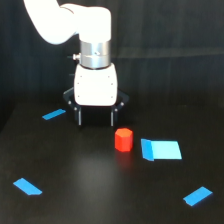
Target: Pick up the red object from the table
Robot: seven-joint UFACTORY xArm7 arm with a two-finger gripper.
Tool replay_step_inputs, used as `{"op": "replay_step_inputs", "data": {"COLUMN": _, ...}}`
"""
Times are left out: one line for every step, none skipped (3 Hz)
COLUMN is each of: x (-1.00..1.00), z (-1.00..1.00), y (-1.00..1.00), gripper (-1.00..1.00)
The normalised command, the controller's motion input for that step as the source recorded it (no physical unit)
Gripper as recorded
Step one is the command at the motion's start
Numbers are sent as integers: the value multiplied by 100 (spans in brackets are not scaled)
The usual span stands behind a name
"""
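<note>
The gripper hangs with fingers spread wide and empty. The red object stands upright on the table, below it in frame and toward the exterior view's right, probably slightly nearer the camera.

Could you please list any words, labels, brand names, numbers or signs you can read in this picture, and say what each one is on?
None: no readable text anywhere.
The white arm and gripper show no lettering.
The red object, the blue pieces and the table are plain.
</note>
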Motion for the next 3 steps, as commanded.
{"op": "replay_step_inputs", "data": {"x": 65, "z": -29, "y": -56, "gripper": 98}}
{"op": "replay_step_inputs", "data": {"x": 47, "z": -36, "y": -63, "gripper": 87}}
{"op": "replay_step_inputs", "data": {"x": 27, "z": -40, "y": -55, "gripper": 100}}
